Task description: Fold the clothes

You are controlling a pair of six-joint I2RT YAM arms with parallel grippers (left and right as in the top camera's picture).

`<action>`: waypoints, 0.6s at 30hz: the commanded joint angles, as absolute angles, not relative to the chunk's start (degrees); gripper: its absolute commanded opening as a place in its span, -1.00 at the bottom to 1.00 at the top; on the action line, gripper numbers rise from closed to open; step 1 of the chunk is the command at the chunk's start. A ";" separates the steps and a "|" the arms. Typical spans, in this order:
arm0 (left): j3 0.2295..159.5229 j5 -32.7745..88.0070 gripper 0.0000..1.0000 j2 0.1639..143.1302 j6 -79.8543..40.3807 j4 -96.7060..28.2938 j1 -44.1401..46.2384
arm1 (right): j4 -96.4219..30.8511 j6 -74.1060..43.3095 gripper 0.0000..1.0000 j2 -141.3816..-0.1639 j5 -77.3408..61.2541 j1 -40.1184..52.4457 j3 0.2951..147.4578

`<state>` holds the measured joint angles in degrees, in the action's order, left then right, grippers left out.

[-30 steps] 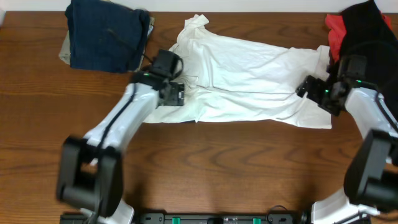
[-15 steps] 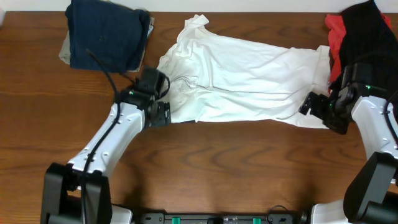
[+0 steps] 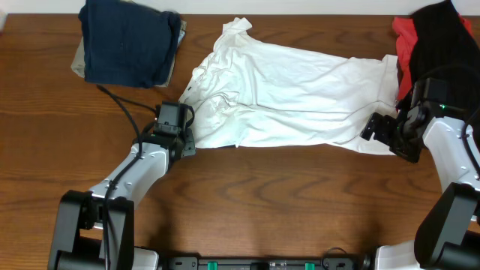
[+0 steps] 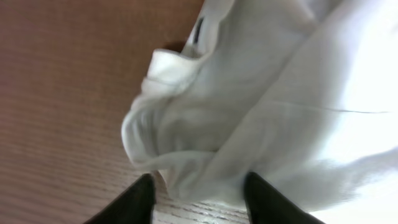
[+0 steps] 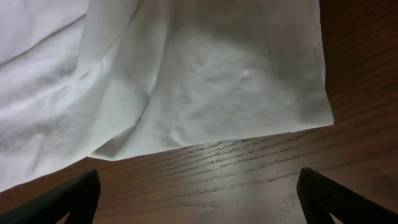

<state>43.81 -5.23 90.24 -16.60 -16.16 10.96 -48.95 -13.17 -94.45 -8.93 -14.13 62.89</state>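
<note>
The clothes are chiefly a white T-shirt [image 3: 300, 90] spread across the far middle of the wooden table [image 3: 247, 202]. My left gripper [image 3: 187, 139] sits at the shirt's left near edge. In the left wrist view the bunched hem [image 4: 186, 143] reaches down between the two dark fingertips [image 4: 142, 196], which stand part-way apart with wood showing between them. My right gripper [image 3: 373, 127] is at the shirt's right near corner. The right wrist view shows that corner [image 5: 298, 106] just ahead of my wide-open right gripper [image 5: 199, 180], which is over bare wood.
A navy garment [image 3: 127, 41] lies folded on a tan one [image 3: 77, 60] at the far left. A black garment [image 3: 442, 37] and a red one [image 3: 405, 30] are heaped at the far right, touching the shirt. A black cable [image 3: 120, 105] loops off the left arm.
My left arm has drawn back from on top of the shirt to its left near edge, its jaws narrowing round the bunched hem. The right gripper dropped to the near corner, then stayed still.
</note>
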 commanded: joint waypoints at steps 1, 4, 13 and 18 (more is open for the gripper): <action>43.18 -4.27 -0.35 90.35 -15.92 -15.70 10.79 | -49.15 -12.58 0.98 -94.85 -7.66 -14.63 62.52; 43.16 -4.27 -0.51 90.35 -15.94 -16.29 10.79 | -49.32 -12.58 0.96 -94.85 -7.25 -14.63 62.50; 42.37 -6.50 -0.51 92.18 -15.92 -13.34 10.68 | -49.32 -12.58 0.97 -94.85 -5.98 -14.63 62.50; 42.37 -6.50 -0.73 95.90 -15.94 -11.09 10.68 | -49.32 -12.58 0.96 -94.85 -5.93 -14.63 62.50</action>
